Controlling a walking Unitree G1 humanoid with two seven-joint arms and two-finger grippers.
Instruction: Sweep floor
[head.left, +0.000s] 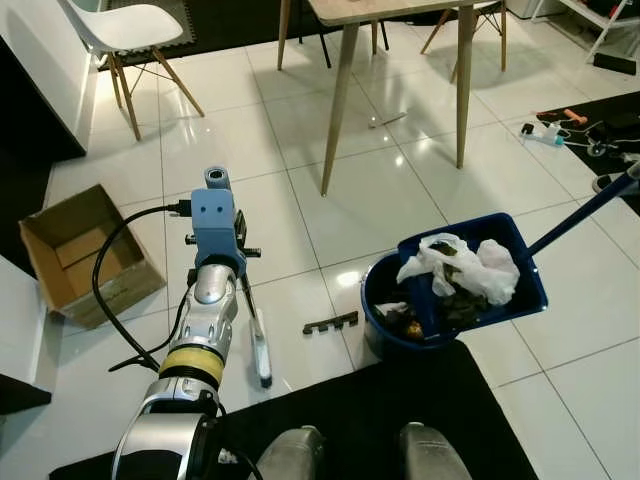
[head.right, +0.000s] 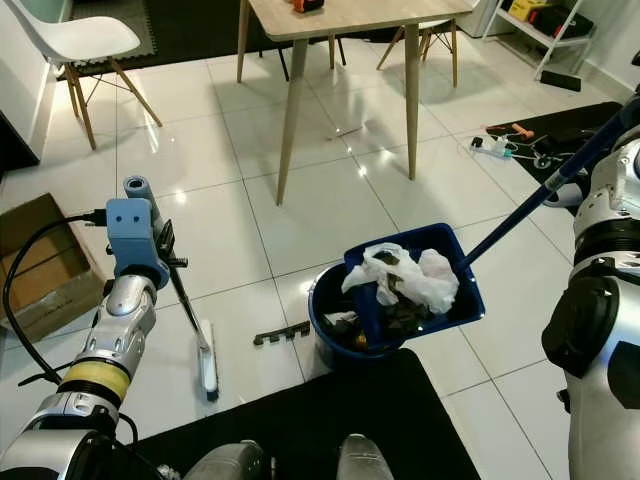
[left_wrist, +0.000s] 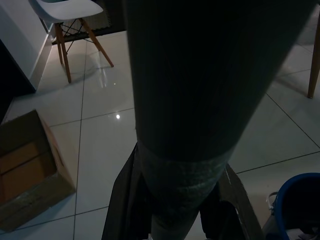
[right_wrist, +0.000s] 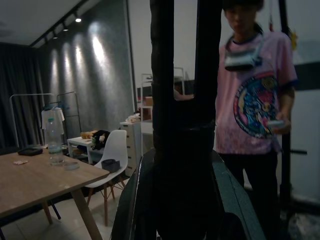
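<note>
I hold the blue dustpan (head.left: 470, 275) by its long blue handle (head.right: 530, 205) in the right gripper (right_wrist: 182, 200), whose fingers are clamped around the shaft. The pan, loaded with white crumpled plastic (head.left: 460, 265) and dark debris, sits tilted over the round blue bin (head.left: 385, 310) at my 1 o'clock.

Risk: in my judgement, if the tilt is too shallow or the pan drifts off the rim, the load spills onto the white tile floor (head.left: 300, 210) or the black mat (head.left: 400, 400). The light plastic may also snag and hang on the pan edge.

The left gripper (left_wrist: 175, 220) is closed on the broom handle (left_wrist: 185, 100); the broom head (head.left: 262, 355) rests on the floor at 11 o'clock.

A black comb-like strip (head.left: 330, 322) lies unswept just beside the bin. A cardboard box (head.left: 80, 255) stands at 10 o'clock, a wooden table (head.left: 400, 60) at 12, a white chair (head.left: 125, 40) beyond the box. Loose cables (head.left: 575, 130) lie at 2 o'clock. A person (right_wrist: 255, 100) stands behind the right arm.
</note>
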